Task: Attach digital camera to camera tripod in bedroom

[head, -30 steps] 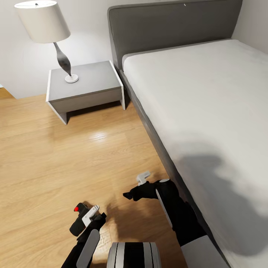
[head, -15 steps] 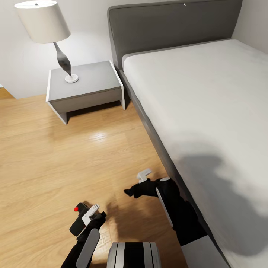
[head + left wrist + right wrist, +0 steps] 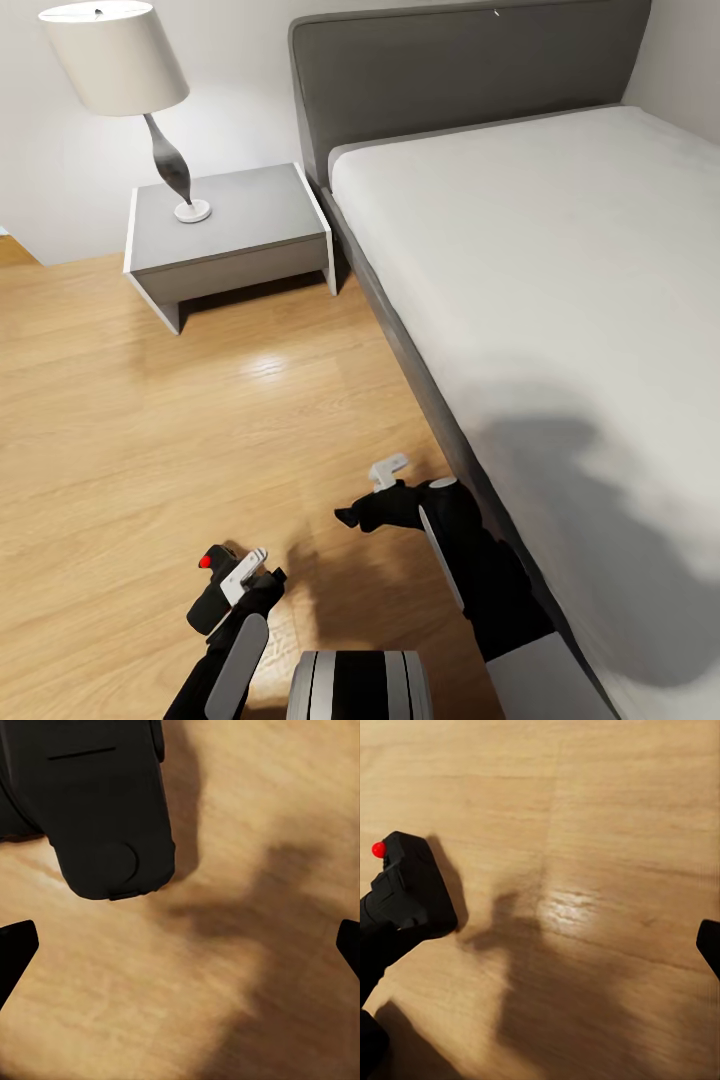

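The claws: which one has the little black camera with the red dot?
The left claw does. The digital camera with its red spot sits right at its tip, low over the wood floor. The right claw, nearer the bed, has nothing.

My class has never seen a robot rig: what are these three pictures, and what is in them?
This is a simulated robot with two arms. The large picture looks down from its head at a wood floor, a grey bed and a nightstand with a lamp. The other two pictures come from cameras on its wrists. The black digital camera sits against the left pincer, whose fingertips are spread; I cannot confirm a grip. The right pincer is open and empty.
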{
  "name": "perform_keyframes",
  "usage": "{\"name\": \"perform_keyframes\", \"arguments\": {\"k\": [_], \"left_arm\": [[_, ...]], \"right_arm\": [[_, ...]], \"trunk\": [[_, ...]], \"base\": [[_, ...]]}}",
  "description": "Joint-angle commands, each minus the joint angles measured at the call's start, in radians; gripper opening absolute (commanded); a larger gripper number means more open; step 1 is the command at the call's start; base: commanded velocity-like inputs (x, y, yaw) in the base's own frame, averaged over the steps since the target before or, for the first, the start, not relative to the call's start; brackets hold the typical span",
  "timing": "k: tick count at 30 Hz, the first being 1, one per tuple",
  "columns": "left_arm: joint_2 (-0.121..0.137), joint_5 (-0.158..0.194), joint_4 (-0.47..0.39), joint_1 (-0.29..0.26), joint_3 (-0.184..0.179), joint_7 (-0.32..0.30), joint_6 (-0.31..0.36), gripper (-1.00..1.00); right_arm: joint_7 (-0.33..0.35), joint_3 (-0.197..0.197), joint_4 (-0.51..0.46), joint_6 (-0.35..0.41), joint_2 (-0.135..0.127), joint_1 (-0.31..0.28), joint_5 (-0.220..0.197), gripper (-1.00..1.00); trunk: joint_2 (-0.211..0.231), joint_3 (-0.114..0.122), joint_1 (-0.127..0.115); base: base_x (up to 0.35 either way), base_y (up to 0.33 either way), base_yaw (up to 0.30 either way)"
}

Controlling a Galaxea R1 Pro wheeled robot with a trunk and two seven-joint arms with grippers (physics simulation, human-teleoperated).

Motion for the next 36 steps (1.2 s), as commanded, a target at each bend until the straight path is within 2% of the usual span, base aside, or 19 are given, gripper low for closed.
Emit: {"name": "perform_keyframes", "arguments": {"k": [1,36], "left_arm": [[0.000,0.004,-0.002,0.000,-0.001,0.006,0.003,1.00],[0.002,0.004,-0.003,0.000,-0.003,0.004,0.003,1.00]], "right_arm": [[0.008,0.000,0.001,0.003,0.000,0.000,0.010,1.00],[0.006,-0.003,0.009,0.003,0.000,-0.001,0.010,1.00]], "trunk": [[0.000,-0.001,0.000],[0.000,-0.001,0.000]], "base": [[0.000,0.000,0.000],[0.000,0.000,0.000]]}}
